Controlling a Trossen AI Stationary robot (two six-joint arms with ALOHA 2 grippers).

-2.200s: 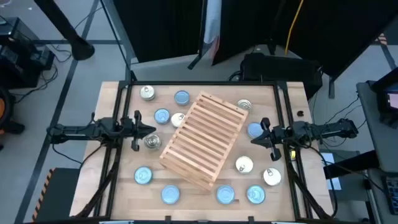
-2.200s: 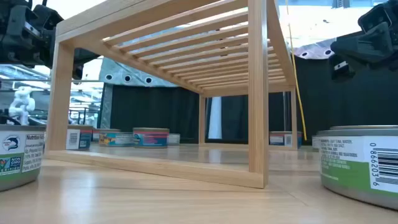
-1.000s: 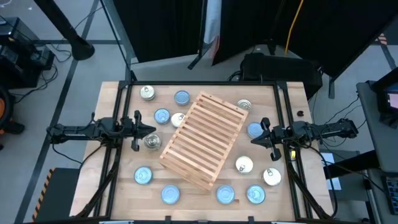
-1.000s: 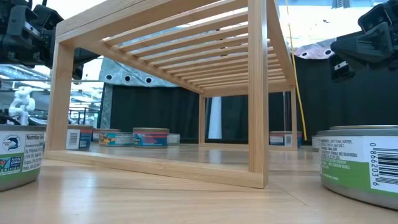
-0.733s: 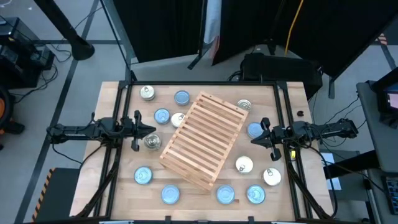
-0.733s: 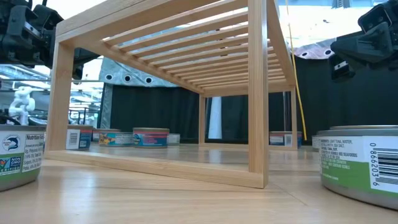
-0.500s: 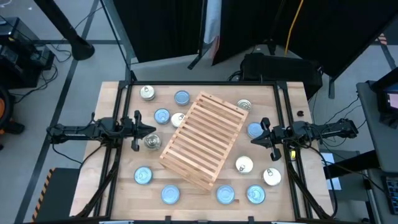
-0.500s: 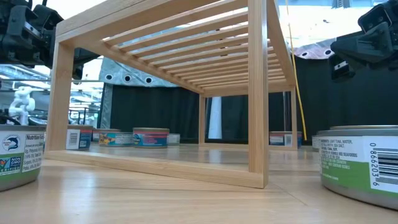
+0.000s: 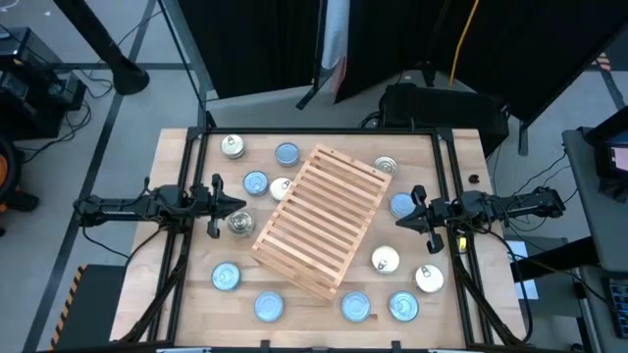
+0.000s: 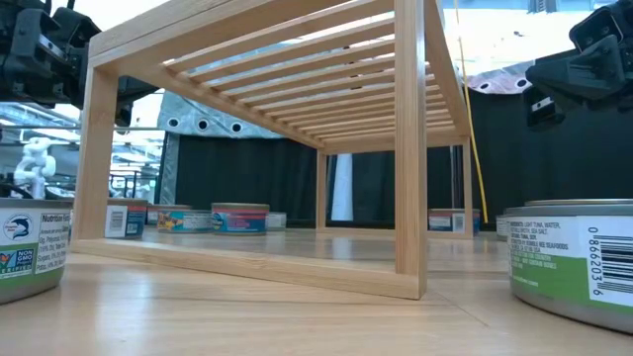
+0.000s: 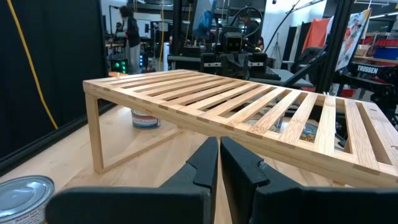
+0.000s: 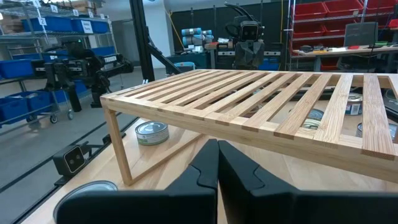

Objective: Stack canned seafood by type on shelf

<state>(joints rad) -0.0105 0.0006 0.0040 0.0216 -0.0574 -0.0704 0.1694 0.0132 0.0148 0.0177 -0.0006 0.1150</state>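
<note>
Around the shelf (image 9: 322, 221), tins (image 9: 226, 277) lie scattered, none stacked.

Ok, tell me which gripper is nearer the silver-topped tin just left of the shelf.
Left. The left gripper hangs right beside the silver-topped tin, just behind it. The right gripper waits across the shelf, on its far side.

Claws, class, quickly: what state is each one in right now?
Left claw: closed, holding nothing, beside the shelf.
Right claw: closed, holding nothing, on the shelf's other side.
</note>
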